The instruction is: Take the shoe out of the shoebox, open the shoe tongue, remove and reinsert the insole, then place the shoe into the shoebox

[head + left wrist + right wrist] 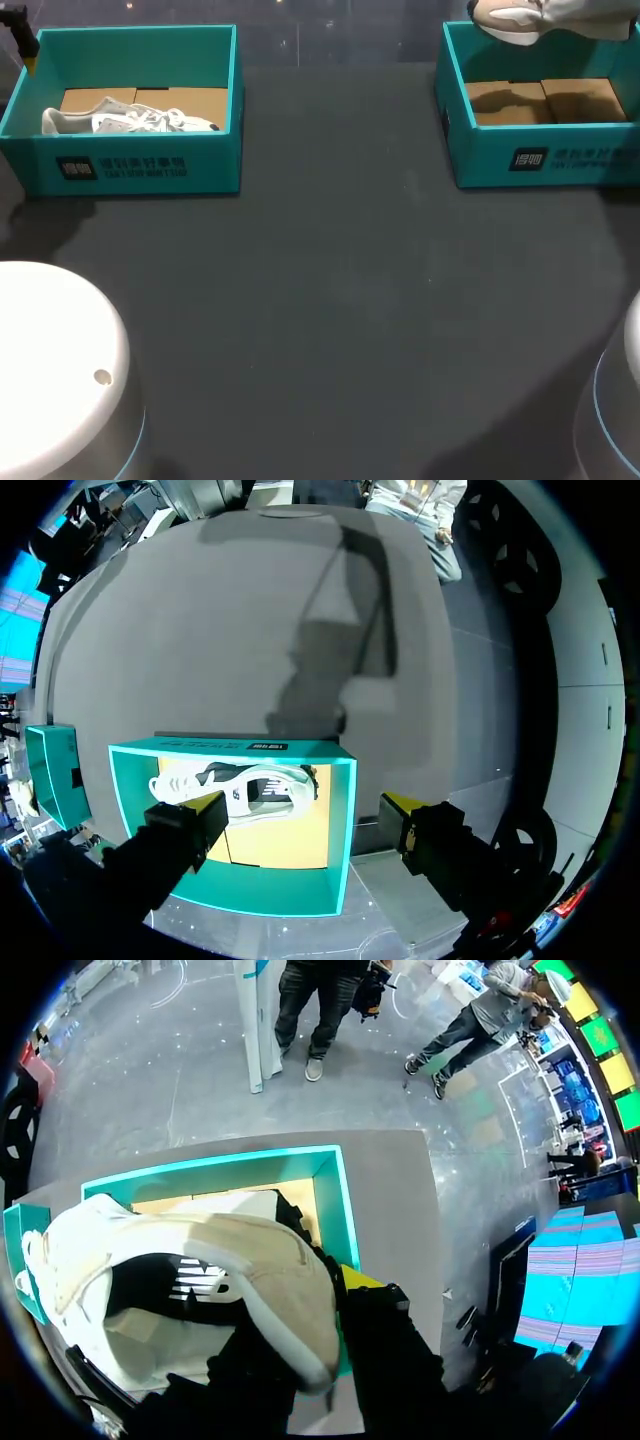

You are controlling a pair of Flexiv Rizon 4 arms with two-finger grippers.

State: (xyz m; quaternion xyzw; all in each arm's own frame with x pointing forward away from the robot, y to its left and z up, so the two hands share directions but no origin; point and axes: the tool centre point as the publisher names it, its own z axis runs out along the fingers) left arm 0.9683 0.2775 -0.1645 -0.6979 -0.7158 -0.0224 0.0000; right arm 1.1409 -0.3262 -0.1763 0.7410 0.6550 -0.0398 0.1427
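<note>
We hold a cream low-top sneaker (200, 1260) in our right gripper (335, 1295) – fingers closed on it – lifted just above an open teal cardboard shoebox (540, 150), which sits at one o'clock on the dark grey table (330, 300). At eleven o'clock, well apart, a second teal shoebox (120, 172) holds a white laced sneaker (130, 122) lying inside. Our left gripper (305, 805) hangs above that box, fingers spread wide.

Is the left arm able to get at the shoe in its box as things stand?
Probably yes. The box has no lid, the shoe lies uncovered inside, and the left gripper is open facing it with nothing between.
</note>
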